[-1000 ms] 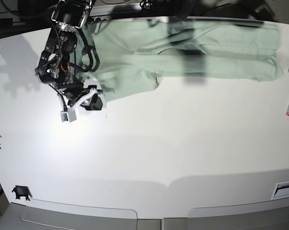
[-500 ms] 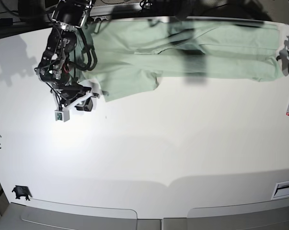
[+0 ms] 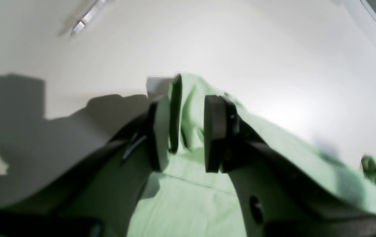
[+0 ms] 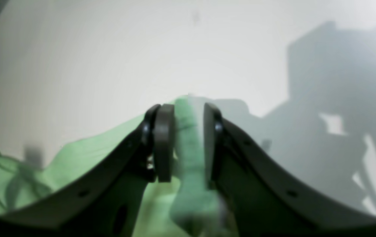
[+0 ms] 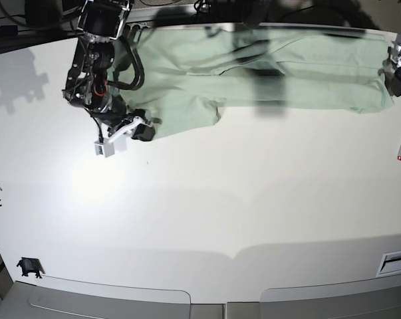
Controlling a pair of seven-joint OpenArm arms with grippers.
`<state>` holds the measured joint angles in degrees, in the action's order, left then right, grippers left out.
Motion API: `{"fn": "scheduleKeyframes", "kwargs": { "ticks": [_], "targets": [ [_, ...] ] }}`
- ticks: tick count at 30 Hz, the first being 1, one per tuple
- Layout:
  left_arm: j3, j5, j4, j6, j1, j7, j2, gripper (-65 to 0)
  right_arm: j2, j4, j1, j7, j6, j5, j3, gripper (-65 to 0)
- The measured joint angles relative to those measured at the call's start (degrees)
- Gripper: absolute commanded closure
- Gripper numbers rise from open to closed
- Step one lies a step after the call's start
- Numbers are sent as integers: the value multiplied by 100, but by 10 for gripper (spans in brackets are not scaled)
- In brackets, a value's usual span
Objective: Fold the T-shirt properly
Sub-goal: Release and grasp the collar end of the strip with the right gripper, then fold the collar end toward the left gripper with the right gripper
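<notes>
T-shirt (image 5: pixel 253 73) lay flat; we held both parted grippers over its ends, left (image 3: pixel 188 131) and right (image 4: pixel 183 141).

I see the T-shirt (image 5: pixel 253 73), pale mint green, lying spread in a long band along the far edge of the white tabletop (image 5: pixel 240 199). It is folded over itself lengthwise, with soft creases. One lower flap juts toward me near the left end. Its two ends lie on the table.
</notes>
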<state>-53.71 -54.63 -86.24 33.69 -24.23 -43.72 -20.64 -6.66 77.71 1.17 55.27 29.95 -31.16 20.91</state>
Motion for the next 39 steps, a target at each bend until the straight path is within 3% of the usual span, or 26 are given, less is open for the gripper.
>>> {"fn": "scheduleKeyframes", "kwargs": {
  "ticks": [1,3,6,10,13,20,26,31,39],
  "targets": [
    [0,2,0,0,0,0,0,-164,0,0,-2,-15,0,-7,-72,-119],
    [0,2,0,0,0,-2,0,-164,-2,0,4,13,-2,-13,-225,-8],
    [0,0,0,0,0,0,0,-164,-2,-11,7,26,46,7,-483,0],
    [0,0,0,0,0,13,0,-164,0,-13,74,195,599,-227,-763,0],
    [0,0,0,0,0,20,2,-164,-2,59,188,616,933,-1019,-857,0],
    [0,0,0,2,-2,22,11,-164,-4,999,-186,2577,962,-3143,-879,0],
    [-7,2,0,0,-4,20,15,-164,-7,1720,-1220,2557,970,-4393,-879,0],
    [-9,0,0,0,-2,20,9,-164,-17,1926,-1823,2535,970,-4922,-876,0],
    [-9,0,0,0,-2,22,0,-164,-15,1932,-2197,2540,970,-5143,-876,0]
  ]
}}
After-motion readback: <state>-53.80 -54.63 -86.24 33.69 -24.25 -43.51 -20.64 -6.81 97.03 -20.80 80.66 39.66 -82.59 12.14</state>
